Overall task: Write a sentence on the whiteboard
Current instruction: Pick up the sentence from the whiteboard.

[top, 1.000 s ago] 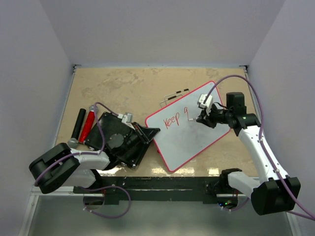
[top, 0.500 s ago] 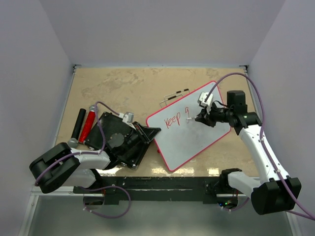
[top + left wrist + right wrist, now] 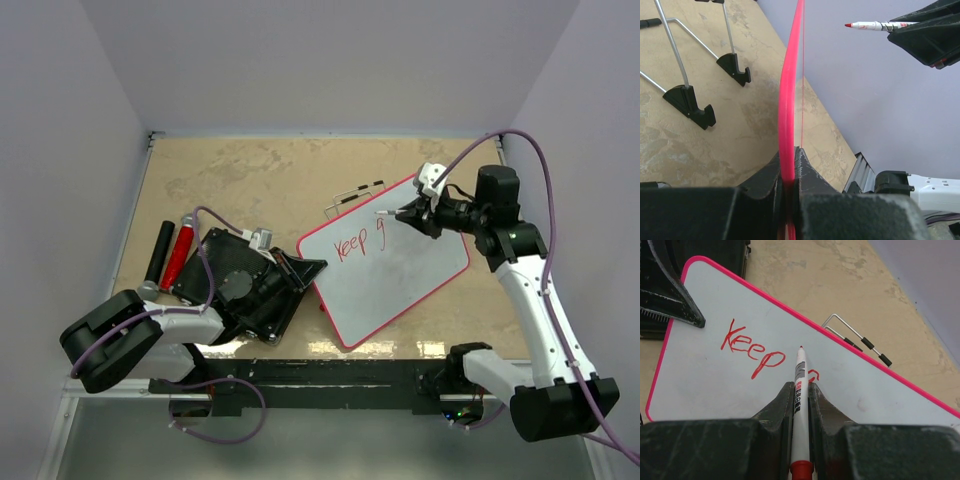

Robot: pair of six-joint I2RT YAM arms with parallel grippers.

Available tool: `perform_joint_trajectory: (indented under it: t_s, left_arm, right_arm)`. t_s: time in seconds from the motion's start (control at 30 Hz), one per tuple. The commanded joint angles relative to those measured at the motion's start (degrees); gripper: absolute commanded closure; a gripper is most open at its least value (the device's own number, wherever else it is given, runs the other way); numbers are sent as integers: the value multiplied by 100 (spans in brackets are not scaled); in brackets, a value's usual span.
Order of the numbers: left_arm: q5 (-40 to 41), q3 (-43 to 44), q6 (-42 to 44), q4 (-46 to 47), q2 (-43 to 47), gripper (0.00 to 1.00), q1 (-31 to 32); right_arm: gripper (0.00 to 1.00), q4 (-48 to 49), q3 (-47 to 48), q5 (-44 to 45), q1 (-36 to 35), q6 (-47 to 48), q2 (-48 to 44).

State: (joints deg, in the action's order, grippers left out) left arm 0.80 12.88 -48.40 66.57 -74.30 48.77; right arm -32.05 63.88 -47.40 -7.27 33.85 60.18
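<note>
You can read the sentence (image 3: 358, 243) on the whiteboard (image 3: 400, 285) as red handwritten "Keep", then a lone "g", along the whiteboard's upper-left edge. The marker (image 3: 799, 371) over the whiteboard has a label band too small to read.

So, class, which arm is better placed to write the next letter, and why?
Right. The right tool grips the marker, tip poised over the whiteboard beside the red writing. The left tool is clamped on the board's edge, steadying it.
</note>
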Motion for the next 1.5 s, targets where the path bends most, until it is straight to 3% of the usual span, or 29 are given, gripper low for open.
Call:
perform_joint_trajectory:
  t_s: [0.0, 0.47, 1.47]
  left_arm:
    - [-256, 118, 384, 190, 3, 100, 36]
    - [-300, 100, 437, 120, 74, 100, 27]
    - [-431, 65, 490, -38, 135, 100, 27]
  right_arm:
    - [100, 340, -41, -24, 111, -317, -164]
    - [100, 876, -596, -367, 542, -475, -156]
    - [100, 516, -772, -798, 709, -36, -244]
